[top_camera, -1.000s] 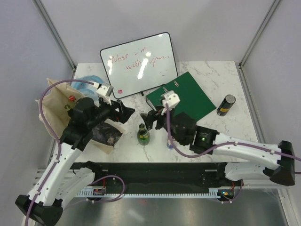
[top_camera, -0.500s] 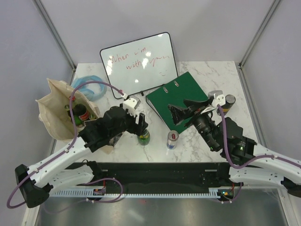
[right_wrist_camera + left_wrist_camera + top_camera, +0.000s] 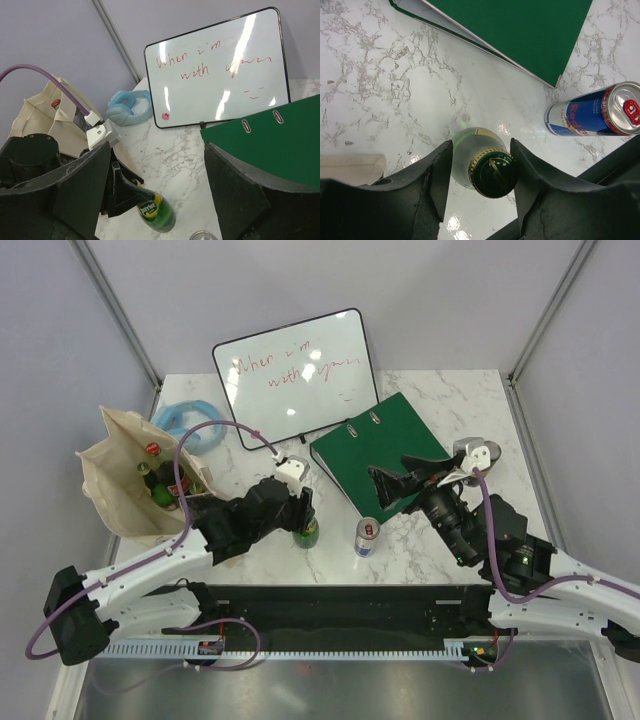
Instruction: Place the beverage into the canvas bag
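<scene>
Green glass bottle: upright on surface, straddled by left claw, jaws apart, grasp pending. Right claw spread, empty. Closure, lift and carry to bag judged needed.

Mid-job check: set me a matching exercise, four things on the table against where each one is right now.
1. green glass bottle
2. blue-and-silver drink can
3. beige canvas tote bag
4. green ring binder

A. lying flat beside the whiteboard
B. straddled by the left gripper
C. far left, holding other bottles
D. standing free, just right of the green glass bottle

Pairs: 1-B, 2-D, 3-C, 4-A
</scene>
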Available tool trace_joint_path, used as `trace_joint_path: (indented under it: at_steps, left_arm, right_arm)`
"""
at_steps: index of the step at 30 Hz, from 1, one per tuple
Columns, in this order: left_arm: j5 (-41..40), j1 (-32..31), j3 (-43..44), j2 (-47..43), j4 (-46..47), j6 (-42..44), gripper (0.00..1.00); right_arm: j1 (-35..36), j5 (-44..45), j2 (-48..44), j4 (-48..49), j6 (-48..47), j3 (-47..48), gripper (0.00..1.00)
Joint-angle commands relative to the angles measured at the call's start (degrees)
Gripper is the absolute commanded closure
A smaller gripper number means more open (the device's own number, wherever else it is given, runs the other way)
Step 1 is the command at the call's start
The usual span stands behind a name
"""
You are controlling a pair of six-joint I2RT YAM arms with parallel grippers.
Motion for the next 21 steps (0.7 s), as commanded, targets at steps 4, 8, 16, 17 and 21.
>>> trace_joint_path:
  at_steps: [4, 8, 16, 17, 21]
  left_arm:
    - [-3.49, -0.44, -1.79, 1.68, 3.92, -3.16, 0.63]
    - [-4.55, -0.62, -1.17, 2.65, 2.77, -3.69, 0.62]
    - [-4.81, -1.23, -1.52, 2.82, 1.98, -4.57, 0.44]
    - [-4.90, -1.15, -1.61, 2.74, 1.98, -4.57, 0.44]
    - [-5.60, -1.32, -1.52, 3.26, 2.07, -4.40, 0.46]
  right_arm:
    - [0.18, 1.25, -0.03, 0.18, -0.82, -0.51, 0.17]
    - [0.09, 1.25, 0.05, 0.35, -0.83, -0.42, 0.17]
    - [0.09, 2.13, 0.67, 0.53, -1.00, -0.24, 0.17]
    - [0.18, 2.13, 0.93, 0.53, -1.00, -0.33, 0.17]
    - [0.09, 2.13, 1.20, 0.88, -0.83, -0.42, 0.17]
